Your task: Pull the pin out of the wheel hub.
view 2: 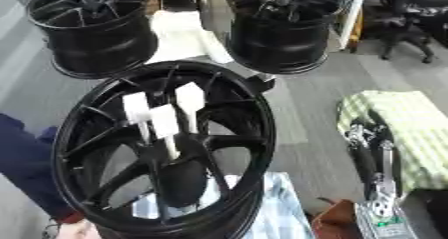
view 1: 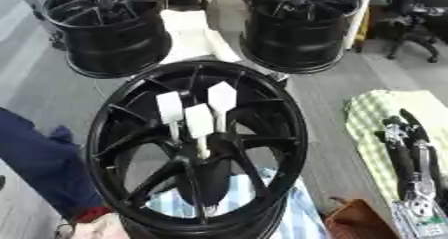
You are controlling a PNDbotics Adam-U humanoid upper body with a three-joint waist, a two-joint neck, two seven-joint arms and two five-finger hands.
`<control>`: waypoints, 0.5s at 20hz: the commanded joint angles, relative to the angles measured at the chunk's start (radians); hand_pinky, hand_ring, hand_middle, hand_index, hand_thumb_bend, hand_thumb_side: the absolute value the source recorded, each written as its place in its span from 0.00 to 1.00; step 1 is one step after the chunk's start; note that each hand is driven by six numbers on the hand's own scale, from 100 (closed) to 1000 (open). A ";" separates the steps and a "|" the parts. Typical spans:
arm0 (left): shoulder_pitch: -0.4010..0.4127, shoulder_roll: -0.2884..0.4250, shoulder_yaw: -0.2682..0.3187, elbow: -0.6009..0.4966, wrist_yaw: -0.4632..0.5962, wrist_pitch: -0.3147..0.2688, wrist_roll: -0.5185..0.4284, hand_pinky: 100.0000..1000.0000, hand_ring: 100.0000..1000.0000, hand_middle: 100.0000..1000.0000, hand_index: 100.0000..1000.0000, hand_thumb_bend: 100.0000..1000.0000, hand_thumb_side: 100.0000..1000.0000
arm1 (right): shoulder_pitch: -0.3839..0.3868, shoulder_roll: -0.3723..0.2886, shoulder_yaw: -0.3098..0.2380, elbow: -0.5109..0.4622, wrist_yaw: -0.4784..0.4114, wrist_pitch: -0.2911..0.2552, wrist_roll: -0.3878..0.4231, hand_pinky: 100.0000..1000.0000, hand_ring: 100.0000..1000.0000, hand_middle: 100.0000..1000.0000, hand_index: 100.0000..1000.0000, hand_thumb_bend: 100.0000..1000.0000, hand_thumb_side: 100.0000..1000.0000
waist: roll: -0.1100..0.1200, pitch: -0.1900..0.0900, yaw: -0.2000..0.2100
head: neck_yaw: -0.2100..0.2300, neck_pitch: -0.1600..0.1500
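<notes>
A black spoked wheel hub [view 1: 114, 133] stands tilted in the middle of the view. Three white pins with flat angular heads stick up side by side from its centre: one on the left [view 1: 170, 108], one in the middle [view 1: 199, 120], one on the right [view 1: 221, 98]. My right hand [view 1: 411, 148] rests low at the right, well away from the hub, fingers pointing up and relaxed, holding nothing. My left hand does not show. Dark blue and pink cloth is at the hub's lower left rim.
Two more black wheels stand behind, at back left [view 1: 109, 28] and back right [view 1: 302, 25]. A green checked cloth [view 1: 372, 113] lies under my right hand. A striped blue cloth [view 1: 297, 213] lies beneath the hub, with a brown bag [view 1: 354, 223] beside it.
</notes>
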State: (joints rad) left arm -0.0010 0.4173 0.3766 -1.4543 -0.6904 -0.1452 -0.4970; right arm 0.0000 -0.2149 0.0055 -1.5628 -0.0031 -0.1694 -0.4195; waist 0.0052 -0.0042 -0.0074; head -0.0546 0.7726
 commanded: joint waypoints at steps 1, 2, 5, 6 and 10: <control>-0.004 -0.001 0.026 -0.057 0.017 0.002 -0.006 0.67 1.00 0.69 0.85 0.00 0.87 | -0.011 -0.007 -0.007 -0.020 -0.004 0.000 -0.002 0.70 0.59 0.66 0.91 0.00 0.63 | 0.001 0.000 0.002 | 0.002 -0.003; -0.004 -0.009 0.026 -0.070 0.035 0.004 -0.009 0.67 1.00 0.69 0.85 0.00 0.87 | -0.010 -0.007 -0.007 -0.020 -0.004 0.000 -0.001 0.70 0.59 0.66 0.91 0.00 0.63 | 0.000 0.000 0.002 | 0.002 -0.003; -0.007 -0.038 0.031 -0.103 0.089 0.016 -0.013 0.67 1.00 0.68 0.84 0.00 0.86 | -0.010 -0.005 -0.008 -0.019 -0.005 0.001 -0.002 0.70 0.59 0.66 0.91 0.00 0.62 | -0.002 0.000 0.004 | 0.003 -0.003; -0.008 -0.044 0.032 -0.112 0.102 0.022 -0.014 0.67 1.00 0.68 0.84 0.00 0.86 | -0.010 -0.005 -0.008 -0.019 -0.005 0.001 -0.002 0.70 0.59 0.66 0.91 0.00 0.62 | -0.002 0.000 0.005 | 0.003 -0.003; -0.008 -0.049 0.032 -0.127 0.119 0.037 -0.019 0.67 1.00 0.68 0.84 0.00 0.86 | -0.010 -0.005 -0.008 -0.019 -0.005 0.000 -0.002 0.70 0.59 0.66 0.91 0.00 0.62 | -0.003 0.001 0.005 | 0.004 -0.003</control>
State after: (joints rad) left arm -0.0006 0.3515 0.3873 -1.5550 -0.5822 -0.1141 -0.5161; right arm 0.0001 -0.2115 0.0055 -1.5628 -0.0032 -0.1692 -0.4198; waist 0.0025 -0.0042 -0.0035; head -0.0539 0.7726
